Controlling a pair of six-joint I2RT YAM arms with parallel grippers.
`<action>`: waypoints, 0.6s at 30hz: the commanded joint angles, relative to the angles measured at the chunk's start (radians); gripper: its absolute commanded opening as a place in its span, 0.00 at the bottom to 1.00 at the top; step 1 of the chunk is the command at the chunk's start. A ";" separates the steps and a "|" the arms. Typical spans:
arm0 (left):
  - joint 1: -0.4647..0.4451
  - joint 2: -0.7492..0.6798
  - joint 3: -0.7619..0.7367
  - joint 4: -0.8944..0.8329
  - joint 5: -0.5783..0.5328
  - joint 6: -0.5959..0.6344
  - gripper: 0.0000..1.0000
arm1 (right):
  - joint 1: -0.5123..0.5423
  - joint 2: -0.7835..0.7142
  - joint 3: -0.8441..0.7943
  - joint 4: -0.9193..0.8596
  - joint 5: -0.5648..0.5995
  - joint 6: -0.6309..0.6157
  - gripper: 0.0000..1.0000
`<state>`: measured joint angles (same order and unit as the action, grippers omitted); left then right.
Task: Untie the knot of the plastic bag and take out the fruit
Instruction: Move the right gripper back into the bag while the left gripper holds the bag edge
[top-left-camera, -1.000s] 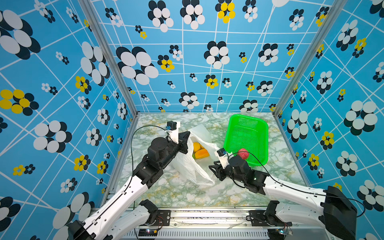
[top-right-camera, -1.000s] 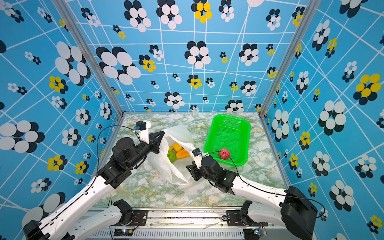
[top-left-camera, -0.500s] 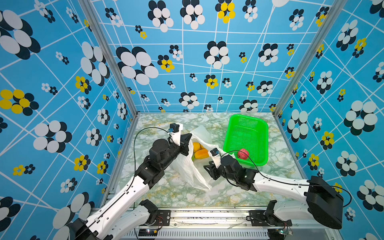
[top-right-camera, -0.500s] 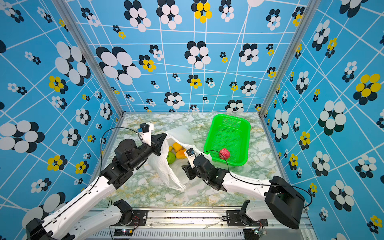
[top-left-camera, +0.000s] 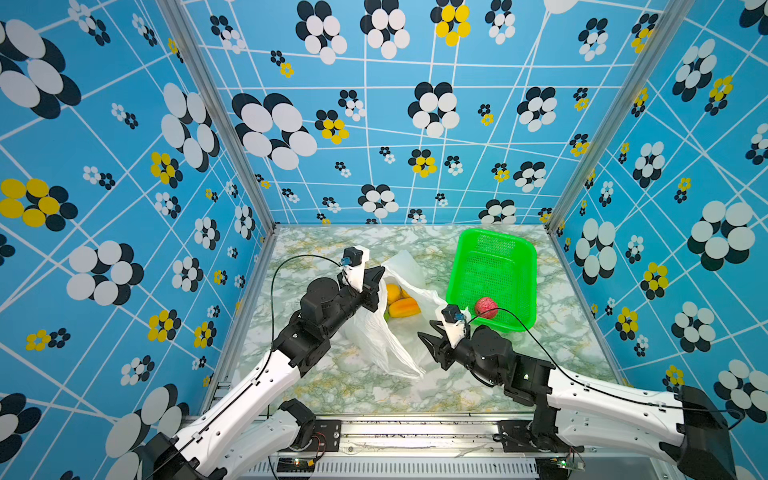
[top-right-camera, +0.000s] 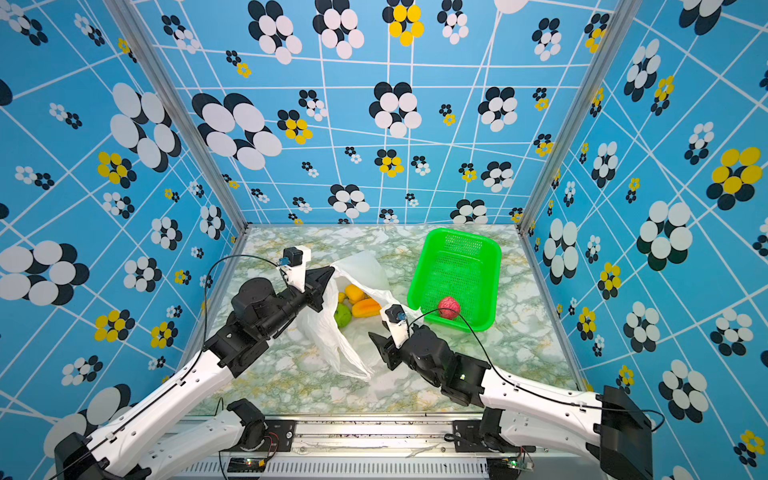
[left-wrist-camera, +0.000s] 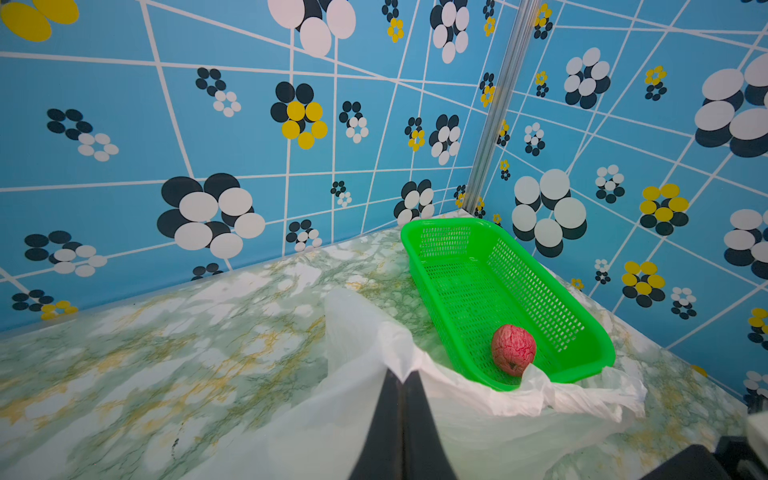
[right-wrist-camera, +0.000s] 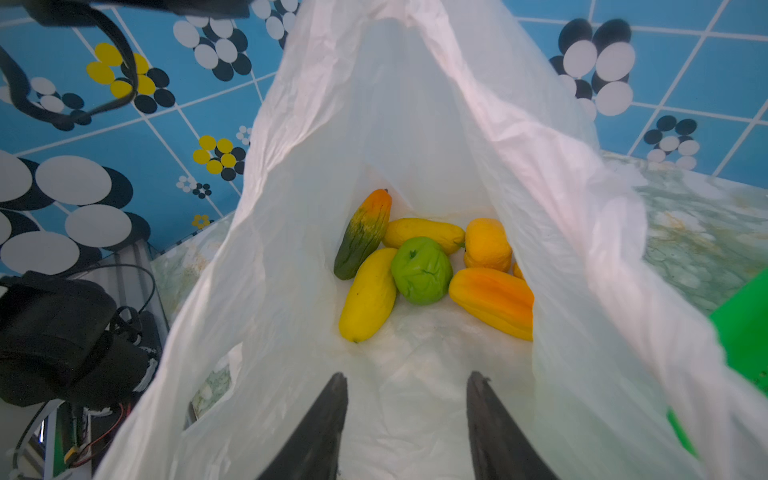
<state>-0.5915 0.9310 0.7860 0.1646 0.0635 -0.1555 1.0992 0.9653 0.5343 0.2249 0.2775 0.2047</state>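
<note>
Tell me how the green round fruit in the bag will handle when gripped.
The green fruit looks round, so it may roll or slip from the right gripper. Its creased skin suggests a soft, light toy. Wedged among yellow fruits, it probably nudges them.

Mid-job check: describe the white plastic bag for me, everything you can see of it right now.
The plastic bag is thin, crinkled and translucent white. It lies on the marble table with its mouth wide open. The left gripper is shut on its upper rim and holds that edge up, so the film forms a tent. Inside sits fruit: yellow, orange and green pieces. One edge drapes against the near rim of the green basket. The open right gripper points into the mouth.
</note>
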 joint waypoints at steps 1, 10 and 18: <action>0.004 -0.009 -0.012 0.034 0.006 0.019 0.00 | -0.001 0.061 -0.007 -0.017 0.042 -0.003 0.48; 0.006 0.002 -0.015 0.052 0.027 0.023 0.00 | 0.000 0.473 0.163 0.156 -0.073 0.075 0.46; 0.010 -0.008 -0.014 0.032 0.015 0.052 0.00 | 0.048 0.826 0.455 0.139 -0.171 0.126 0.68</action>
<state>-0.5892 0.9367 0.7776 0.1841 0.0822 -0.1322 1.1271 1.7233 0.9264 0.3412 0.1673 0.3023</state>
